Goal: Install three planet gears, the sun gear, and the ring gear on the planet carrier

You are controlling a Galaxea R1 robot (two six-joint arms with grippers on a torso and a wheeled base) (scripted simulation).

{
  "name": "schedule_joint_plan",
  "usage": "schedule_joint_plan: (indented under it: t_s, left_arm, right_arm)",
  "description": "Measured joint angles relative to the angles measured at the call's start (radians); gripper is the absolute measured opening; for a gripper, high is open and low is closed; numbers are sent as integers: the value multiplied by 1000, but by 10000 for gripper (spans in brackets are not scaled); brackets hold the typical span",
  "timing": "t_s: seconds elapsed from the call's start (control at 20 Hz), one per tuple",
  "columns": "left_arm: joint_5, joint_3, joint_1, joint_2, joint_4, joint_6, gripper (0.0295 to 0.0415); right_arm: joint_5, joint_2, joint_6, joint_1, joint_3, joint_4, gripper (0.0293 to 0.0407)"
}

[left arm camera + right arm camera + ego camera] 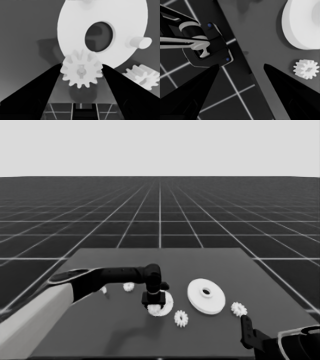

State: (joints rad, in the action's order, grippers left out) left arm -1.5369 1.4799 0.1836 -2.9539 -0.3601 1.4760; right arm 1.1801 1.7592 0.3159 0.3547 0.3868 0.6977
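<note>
Five small toothed gears show in the head view: one (129, 287) partly hidden behind the left arm, one left of centre, one (158, 309) at the lower centre (under the gripper), one (181, 318) just lower right of it, one (238, 308) far right. Two round parts: the smaller (167, 301) and the larger (206, 296).

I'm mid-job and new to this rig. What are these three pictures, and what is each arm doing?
The head view looks down across the dark table. The left gripper is over the smaller round part, and its wrist view shows the fingers shut on a gear above that part. The right gripper waits open at the near right corner, holding nothing. Also on the table: the larger round part, a gear in front, one at the right, two behind the arm.
</note>
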Motion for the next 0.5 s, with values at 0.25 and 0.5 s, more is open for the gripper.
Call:
schedule_joint_plan:
  t_s: [0.25, 0.5]
  left_arm:
    - [1, 1, 1, 0, -1, -1, 384]
    - [-48, -120, -117, 27, 145, 84, 385]
  right_arm:
    - [0, 0, 0, 0, 0, 0, 385]
    - [0, 0, 0, 0, 0, 0, 385]
